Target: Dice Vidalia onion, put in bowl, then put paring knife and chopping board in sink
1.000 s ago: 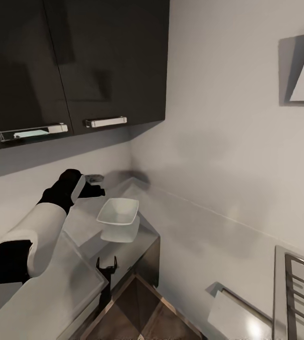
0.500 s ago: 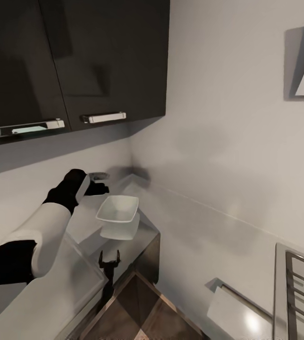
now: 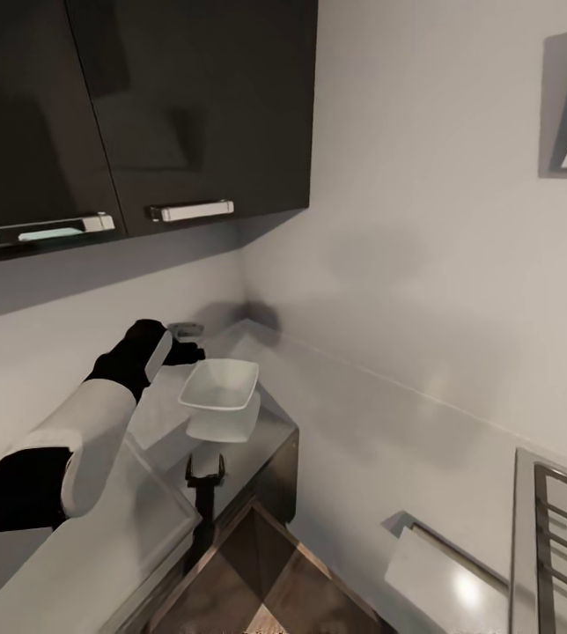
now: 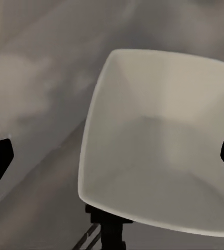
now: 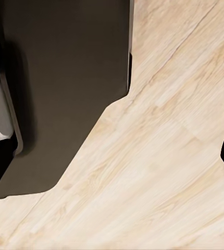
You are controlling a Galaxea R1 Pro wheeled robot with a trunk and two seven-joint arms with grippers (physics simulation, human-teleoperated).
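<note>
Bowl [image 4: 159,140] rim cut off.

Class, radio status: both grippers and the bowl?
Left gripper open above shallow white squarish bowl. Right gripper open over wooden floor. Bowl empty.

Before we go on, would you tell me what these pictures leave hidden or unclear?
- Head view: the left gripper is mostly hidden behind its own wrist.
- Left wrist view: the bowl is cut off by the picture's edge.
- Head view: the right gripper is small and dark; its opening is clearer in the right wrist view.
</note>
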